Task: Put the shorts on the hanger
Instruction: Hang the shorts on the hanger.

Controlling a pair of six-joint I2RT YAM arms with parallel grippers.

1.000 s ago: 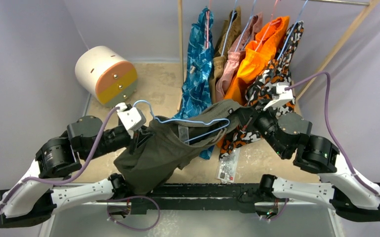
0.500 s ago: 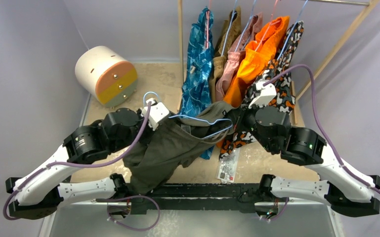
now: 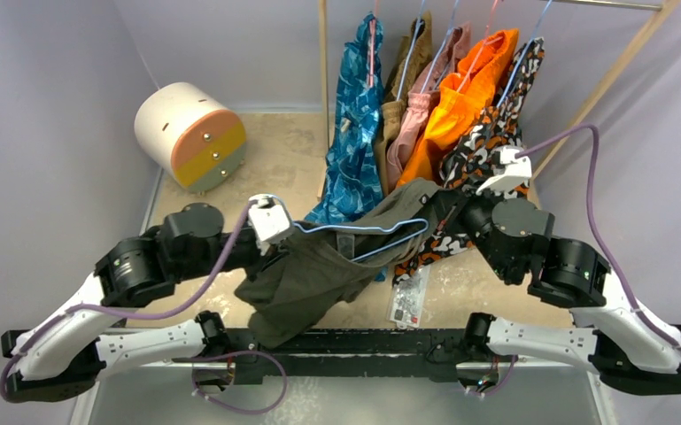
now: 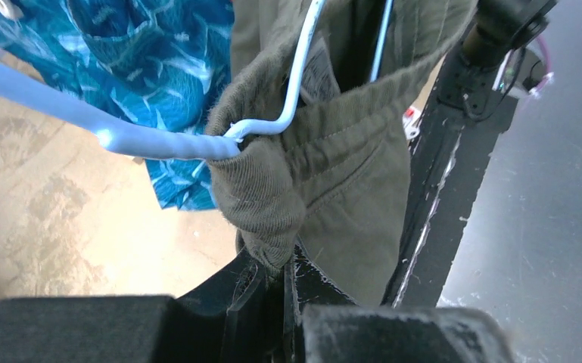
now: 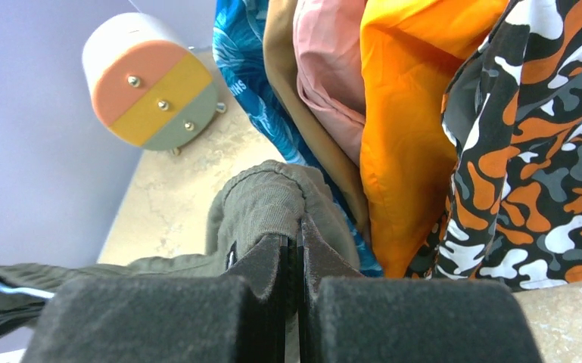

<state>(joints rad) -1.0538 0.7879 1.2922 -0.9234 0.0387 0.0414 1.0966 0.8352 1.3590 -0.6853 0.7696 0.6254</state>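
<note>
- My left claw (image 4: 287, 266) and right claw (image 5: 300, 236) each clench the shorts (image 3: 305, 279), centre of the overhead view.
- The hanger (image 4: 297, 83) sits in the waist opening; I should stretch evenly so neither shoulder slips out.

**One high view, two close ones**

The top camera looks down from above and behind the left arm (image 3: 133, 266) and right arm (image 3: 567, 270), taking in the whole table (image 3: 292, 150). The left wrist camera sits very close to the olive shorts (image 4: 333, 189), looking across them toward the black base rail (image 4: 439, 174). The right wrist camera faces the drum (image 5: 147, 87) and the hanging blue patterned shorts (image 5: 250, 60). All three views share the olive shorts.
</note>
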